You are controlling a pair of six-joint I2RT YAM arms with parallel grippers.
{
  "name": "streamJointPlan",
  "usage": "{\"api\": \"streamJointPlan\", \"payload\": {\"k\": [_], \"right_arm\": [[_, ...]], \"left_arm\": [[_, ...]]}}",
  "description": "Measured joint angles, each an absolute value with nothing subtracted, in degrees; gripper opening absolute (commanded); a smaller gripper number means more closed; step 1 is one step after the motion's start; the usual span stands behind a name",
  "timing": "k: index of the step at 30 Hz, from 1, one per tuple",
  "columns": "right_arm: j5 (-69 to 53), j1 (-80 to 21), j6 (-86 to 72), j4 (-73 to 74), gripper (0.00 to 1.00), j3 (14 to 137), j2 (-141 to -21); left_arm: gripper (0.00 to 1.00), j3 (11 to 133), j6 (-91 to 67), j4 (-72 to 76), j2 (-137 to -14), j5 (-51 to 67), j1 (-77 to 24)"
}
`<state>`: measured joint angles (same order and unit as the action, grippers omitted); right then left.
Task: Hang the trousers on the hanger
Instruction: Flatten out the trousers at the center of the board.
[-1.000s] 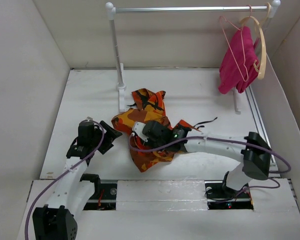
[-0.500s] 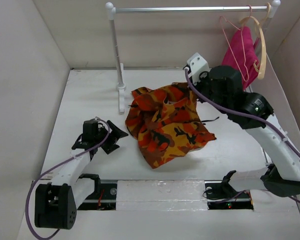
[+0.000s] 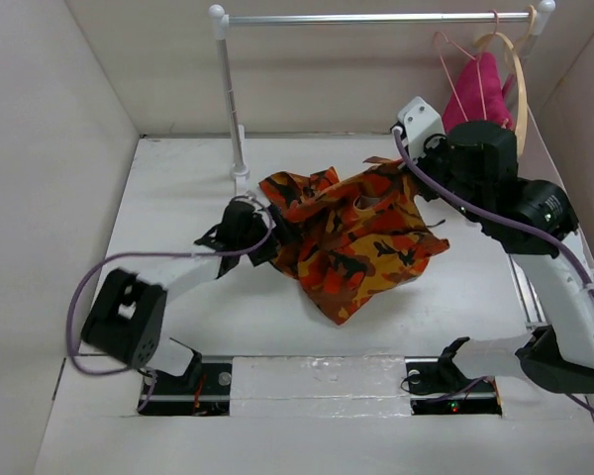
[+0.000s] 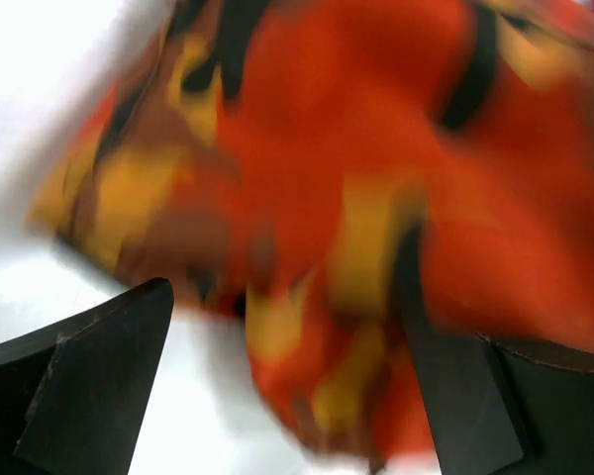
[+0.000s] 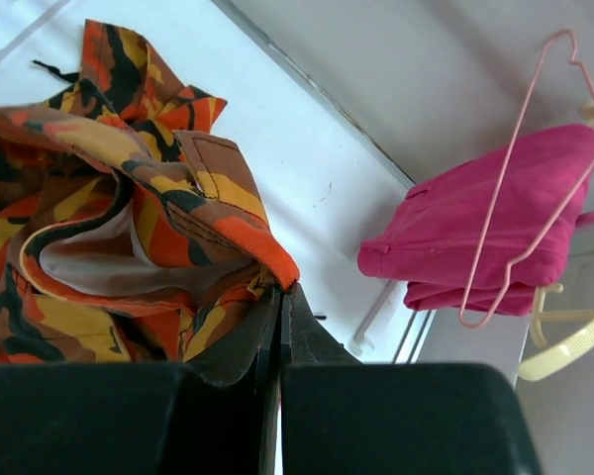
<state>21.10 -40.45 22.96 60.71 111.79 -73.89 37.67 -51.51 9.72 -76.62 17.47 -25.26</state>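
Note:
The camouflage trousers (image 3: 351,237) hang spread above the table, lifted by one corner. My right gripper (image 3: 404,166) is shut on that corner; the pinch shows in the right wrist view (image 5: 282,287) with the trousers (image 5: 129,218) draped to the left. My left gripper (image 3: 262,237) is open at the trousers' left edge; in the left wrist view the blurred cloth (image 4: 356,198) lies between and beyond its spread fingers (image 4: 89,386). The pink wire hanger (image 3: 462,94) hangs on the rail at the back right, and shows in the right wrist view (image 5: 520,198).
A magenta cloth (image 3: 470,114) and a pale wooden hanger (image 3: 518,94) hang beside the wire hanger on the rail (image 3: 376,18). The rail's left post (image 3: 233,109) stands at the back middle. Walls enclose the table.
My right gripper lifted the trousers up and to the back right, toward the rail. My left arm swung right, from open table to the trousers' left edge.

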Motion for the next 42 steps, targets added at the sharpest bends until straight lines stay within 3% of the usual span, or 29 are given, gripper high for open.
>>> {"api": "streamJointPlan", "payload": {"k": [3,7,10,12,13,20,26,31,36,39,42], "right_arm": [[20.32,-39.99,22.98,62.02,0.00,113.86,-73.17],[19.22,-38.94,23.00,62.74,0.00,115.44,-72.29],[18.31,-38.28,22.98,62.72,0.00,115.39,-71.77],[17.76,-38.20,22.96,62.67,0.00,115.37,-71.64],[17.30,-37.95,22.96,62.65,0.00,115.37,-71.61],[15.38,-37.26,23.14,64.05,0.00,115.77,-71.77],[11.49,-37.12,23.14,65.32,0.00,119.42,-72.29],[5.34,-37.30,22.63,68.27,0.00,132.57,-75.29],[-1.89,-37.58,19.42,67.94,0.00,146.56,-76.79],[-2.28,-37.60,16.75,65.01,0.00,142.98,-72.40],[1.43,-37.60,15.16,62.57,0.00,130.08,-65.04]], "left_arm": [[0.94,46.70,-49.52,7.33,-89.21,11.49,-30.79],[0.98,52.12,-47.46,2.90,-95.90,4.14,-38.94],[0.87,57.10,-46.81,-0.60,-99.00,-0.38,-43.64],[0.57,59.83,-46.61,-1.87,-101.69,-3.20,-45.67],[0.01,60.62,-46.72,-2.04,-102.39,-3.77,-46.19],[0.00,57.67,-47.79,-4.32,-100.20,-5.74,-40.34],[0.00,57.95,-43.55,-17.04,-75.48,-11.05,-22.06],[0.00,76.05,-39.46,-27.22,-63.18,-19.31,-17.17],[0.00,99.02,-34.65,-35.40,-61.43,-23.55,-15.70],[0.00,112.86,-31.46,-39.42,-64.45,-23.99,-15.29],[0.00,121.12,-27.99,-41.98,-66.74,-21.96,-15.27]]}}
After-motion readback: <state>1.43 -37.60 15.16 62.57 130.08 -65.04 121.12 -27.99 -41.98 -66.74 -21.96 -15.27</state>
